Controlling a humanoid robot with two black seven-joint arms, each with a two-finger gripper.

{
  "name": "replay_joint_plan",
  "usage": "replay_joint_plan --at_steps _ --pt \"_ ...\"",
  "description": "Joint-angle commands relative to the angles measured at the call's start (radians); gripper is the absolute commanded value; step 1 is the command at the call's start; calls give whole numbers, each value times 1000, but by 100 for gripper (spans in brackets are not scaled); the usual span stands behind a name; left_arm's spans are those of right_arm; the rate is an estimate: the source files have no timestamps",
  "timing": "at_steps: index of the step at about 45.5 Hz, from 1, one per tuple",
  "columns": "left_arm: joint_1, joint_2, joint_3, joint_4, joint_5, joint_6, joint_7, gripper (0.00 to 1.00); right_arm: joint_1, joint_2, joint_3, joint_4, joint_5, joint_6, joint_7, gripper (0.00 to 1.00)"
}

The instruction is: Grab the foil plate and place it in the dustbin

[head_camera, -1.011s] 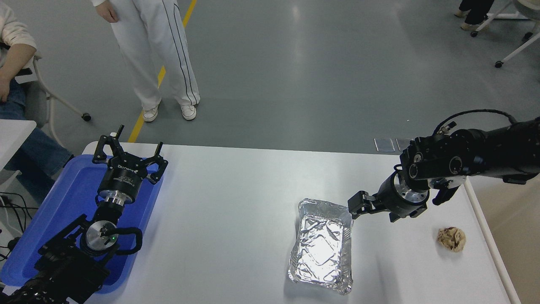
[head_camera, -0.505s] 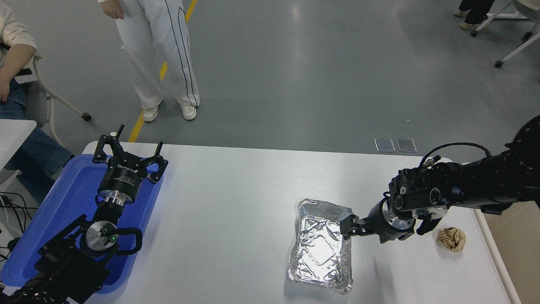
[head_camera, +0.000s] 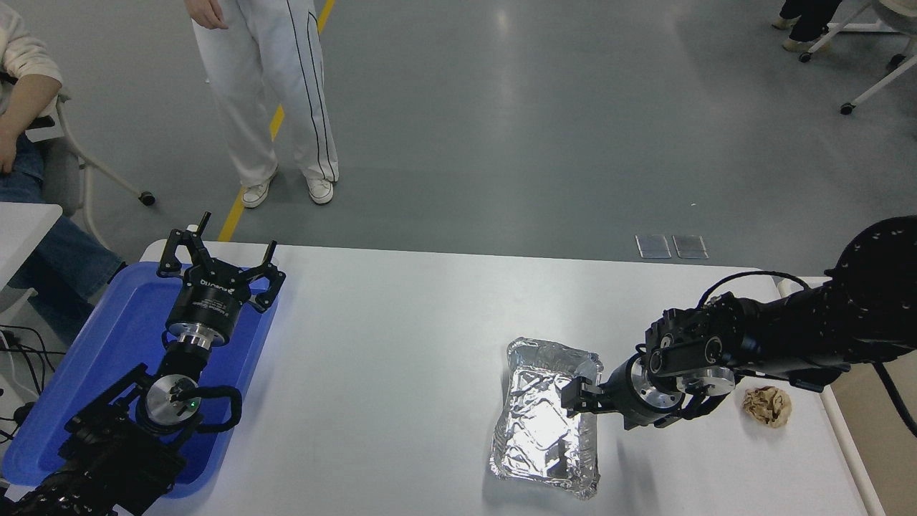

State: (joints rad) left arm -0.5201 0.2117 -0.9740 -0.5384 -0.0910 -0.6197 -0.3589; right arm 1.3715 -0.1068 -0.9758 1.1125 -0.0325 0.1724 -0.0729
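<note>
None of the task's steps looks finished yet: the foil plate (head_camera: 546, 417) lies flat on the white table (head_camera: 401, 344), not lifted, and no dustbin can be picked out with certainty anywhere in the head view. What seems under way is the reach for a grip on the plate's right-hand rim.

The right gripper (head_camera: 577, 398) comes in from the right and points almost straight down, with its black fingertips over the plate's right rim and just inside the tray, about midway along that long side. From this angle the fingers overlap the foil so much that the width of the gap between them cannot be told, nor whether they already touch or pinch the rim. A dark reflection shows in the foil nearer the camera than the tips.

The plate itself sits right of the table's middle, its long side running away from the camera. A crumpled brown paper ball (head_camera: 767, 405) lies to the right of the plate, beyond the gripper's wrist and apart from both. The left gripper (head_camera: 217, 265) is parked far to the left of the plate, above a blue tray (head_camera: 107, 337), its fingers spread wide and holding nothing. Grasping, lifting, carrying and dropping all remain.

A person in white trousers (head_camera: 272, 86) stands well beyond the table.
</note>
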Motion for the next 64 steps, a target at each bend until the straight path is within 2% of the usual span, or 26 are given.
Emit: replay_joint_plan --at_steps 1,10,26,30,38,44,52,64 --pt "0 0 0 0 -1 0 0 100 -28 6 6 -14 19 -42 -22 89" --pt "0 0 0 0 -1 0 0 100 -31 7 34 -11 19 -47 -22 85" --pt "0 0 0 0 -1 0 0 100 -49 21 46 0 22 -42 -22 50" --pt "0 0 0 0 -1 0 0 100 -52 21 46 1 22 -37 -22 38" --pt "0 0 0 0 -1 0 0 100 -58 21 48 23 23 -22 -22 0" --pt "0 0 0 0 0 0 0 100 -54 21 48 29 29 7 -22 0" --pt "0 0 0 0 -1 0 0 100 -40 21 51 30 105 29 -25 0" --pt "-1 0 0 0 -1 0 0 100 52 -4 16 115 109 104 -31 0"
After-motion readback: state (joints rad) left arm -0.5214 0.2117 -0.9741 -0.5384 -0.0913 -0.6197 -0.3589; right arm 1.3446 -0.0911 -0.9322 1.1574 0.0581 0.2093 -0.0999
